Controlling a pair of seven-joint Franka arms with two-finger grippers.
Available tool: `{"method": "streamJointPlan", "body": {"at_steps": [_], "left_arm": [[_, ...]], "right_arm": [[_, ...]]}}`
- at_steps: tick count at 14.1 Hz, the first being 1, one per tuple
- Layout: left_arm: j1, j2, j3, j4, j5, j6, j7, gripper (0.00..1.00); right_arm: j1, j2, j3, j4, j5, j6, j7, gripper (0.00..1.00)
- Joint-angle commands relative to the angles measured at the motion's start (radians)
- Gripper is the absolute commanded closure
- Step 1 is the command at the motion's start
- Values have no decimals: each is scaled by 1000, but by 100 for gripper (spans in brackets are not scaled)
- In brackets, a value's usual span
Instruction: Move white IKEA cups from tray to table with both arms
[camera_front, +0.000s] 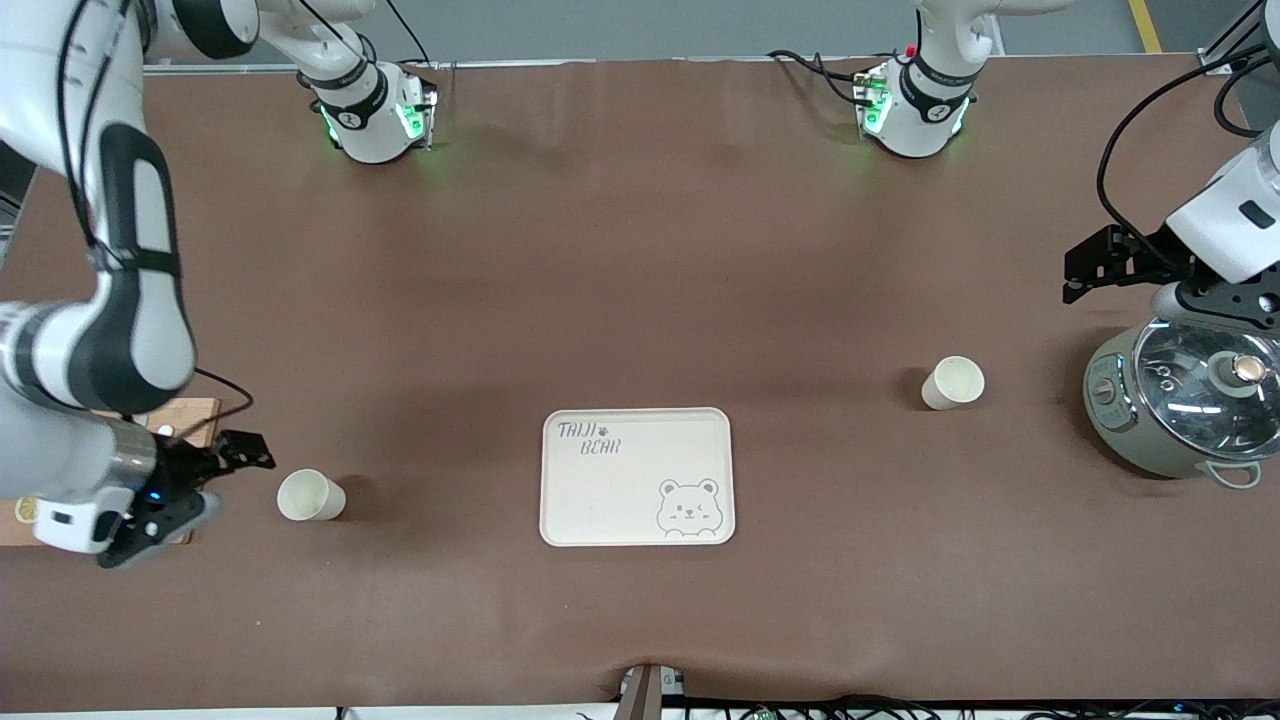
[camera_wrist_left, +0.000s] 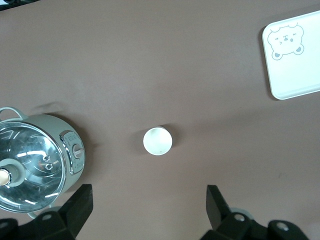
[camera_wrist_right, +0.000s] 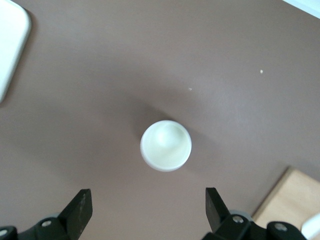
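Two cups stand upright on the brown table (camera_front: 640, 250), mouths up, one toward each arm's end. We find the first cup (camera_front: 311, 495) toward the right arm's end, level with the tray (camera_front: 637, 477) and well apart from it; in the right wrist view this cup (camera_wrist_right: 165, 145) sits on bare table, with a corner of the tray (camera_wrist_right: 11, 47) at the frame edge. The right gripper (camera_front: 185, 490) hangs high above the table, off to the side of this cup without touching it, over the edge of a wooden board (camera_front: 190, 415); its fingers (camera_wrist_right: 80, 210) are spread wide apart with nothing between them. The second cup (camera_front: 952, 382) stands toward the left arm's end, farther from the front camera than the tray, between the tray and a grey cooker (camera_front: 1180, 410) with a glass lid. In the left wrist view this cup (camera_wrist_left: 158, 141) lies clear of the cooker (camera_wrist_left: 37, 162) and well apart from the tray (camera_wrist_left: 295, 70). The left gripper (camera_front: 1105, 262) hovers over the table next to the cooker, near the second cup, its fingers (camera_wrist_left: 80, 202) likewise spread wide and holding nothing. The tray lies flat at the middle of the table, bearing a bear drawing and carrying no cups.
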Motion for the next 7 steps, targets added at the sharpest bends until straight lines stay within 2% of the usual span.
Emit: {"method": "streamJointPlan", "body": {"at_steps": [1,3,5,7], "left_arm": [[2,-3,-5,6,23,-10,3,0],[1,-3,-4,6,23,-10,9,0],[1,-4,-5,6,32,-11,12,0],[-2,-6,-5,6,34,-22,12,0]], "right_arm": [[0,-142,7,-32,-12,-103,120,0],[2,-222,13,-38,-76,-185,208,0],[2,-296,11,-59,-85,-269,309,0],[0,-394,11,-137,-125,-268,387,0]]}}
